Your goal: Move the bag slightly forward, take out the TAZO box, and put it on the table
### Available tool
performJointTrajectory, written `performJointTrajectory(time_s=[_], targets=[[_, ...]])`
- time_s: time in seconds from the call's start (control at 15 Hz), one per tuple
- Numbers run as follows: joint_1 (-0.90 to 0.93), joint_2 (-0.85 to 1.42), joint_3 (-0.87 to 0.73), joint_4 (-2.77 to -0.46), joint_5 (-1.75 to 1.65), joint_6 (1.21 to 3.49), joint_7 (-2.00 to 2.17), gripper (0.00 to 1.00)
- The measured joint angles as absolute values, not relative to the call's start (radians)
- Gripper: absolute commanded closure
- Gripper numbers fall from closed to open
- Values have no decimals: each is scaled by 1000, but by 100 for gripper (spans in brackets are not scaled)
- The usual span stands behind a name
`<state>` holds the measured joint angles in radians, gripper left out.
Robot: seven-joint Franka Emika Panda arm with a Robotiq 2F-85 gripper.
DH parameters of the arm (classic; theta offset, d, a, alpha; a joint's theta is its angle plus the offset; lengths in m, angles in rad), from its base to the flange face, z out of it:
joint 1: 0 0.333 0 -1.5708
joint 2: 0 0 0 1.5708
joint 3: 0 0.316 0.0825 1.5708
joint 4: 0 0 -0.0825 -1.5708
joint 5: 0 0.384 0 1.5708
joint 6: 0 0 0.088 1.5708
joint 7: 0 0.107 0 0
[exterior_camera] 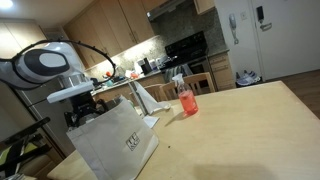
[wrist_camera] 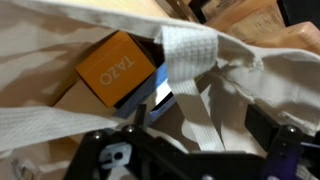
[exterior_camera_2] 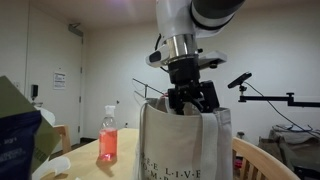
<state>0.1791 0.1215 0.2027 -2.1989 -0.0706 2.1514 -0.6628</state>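
Bag: the white bag (exterior_camera: 120,140) stands upright on the table (exterior_camera: 240,120), with its mouth open.
TAZO box: the orange TAZO box (wrist_camera: 115,68) lies tilted inside the bag, beside a white handle strap (wrist_camera: 190,50).
Claw: the gripper (exterior_camera_2: 192,98) hangs at the mouth of the bag, jaws wide apart, holding nothing.
Bottle: the red bottle (exterior_camera: 187,100) stands on the table near the bag, not touching it.

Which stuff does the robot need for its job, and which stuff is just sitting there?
For the job: white bag, orange TAZO box inside it, table.
Just lying about: red spray bottle, blue-and-white snack bag.
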Motion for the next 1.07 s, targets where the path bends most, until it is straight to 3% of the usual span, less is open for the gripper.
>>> performJointTrajectory(time_s=[0.67,1.07], targets=[[175,216,190,-2189,-241,2354,-745,0],[167,264,173,-2179,-329,2358,-745,0]])
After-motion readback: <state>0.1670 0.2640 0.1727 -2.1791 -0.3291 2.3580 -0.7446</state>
